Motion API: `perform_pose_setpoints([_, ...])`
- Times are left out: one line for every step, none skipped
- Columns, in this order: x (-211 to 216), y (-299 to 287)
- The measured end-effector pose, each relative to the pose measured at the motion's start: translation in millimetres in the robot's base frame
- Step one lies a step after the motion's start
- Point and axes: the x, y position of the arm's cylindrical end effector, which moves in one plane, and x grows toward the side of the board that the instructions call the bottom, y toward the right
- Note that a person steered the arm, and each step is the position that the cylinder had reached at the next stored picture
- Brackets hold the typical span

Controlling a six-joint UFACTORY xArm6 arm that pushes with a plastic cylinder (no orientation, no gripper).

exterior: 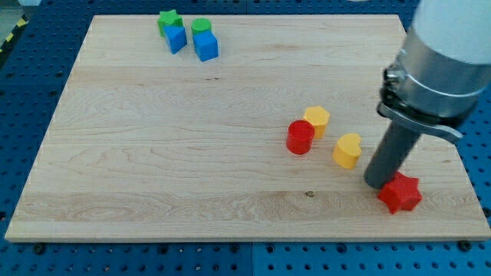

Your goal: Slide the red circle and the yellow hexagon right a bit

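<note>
The red circle [300,137] sits right of the board's middle, touching the yellow hexagon [316,119] just up and to its right. My tip [377,183] rests on the board to the right of and below both, about a hundred pixels from the red circle. It stands right beside the red star [400,192] and a little right of the yellow heart [347,149].
Near the view's top left a green star [169,21] and blue block [176,38] sit beside a green circle [201,27] and blue cube [205,47]. The wooden board [153,153] lies on a blue perforated table. The arm's grey body [441,61] fills the upper right.
</note>
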Motion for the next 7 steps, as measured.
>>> perform_pose_setpoints([15.4, 7.6])
perform_pose_setpoints([15.5, -26.9])
perform_pose_setpoints([10.2, -109.1])
perform_pose_setpoints([-22.9, -187.6])
perform_pose_setpoints([-64.9, -198.2])
perform_pose_setpoints([-64.9, -188.5])
perform_pose_setpoints([-65.3, -156.1])
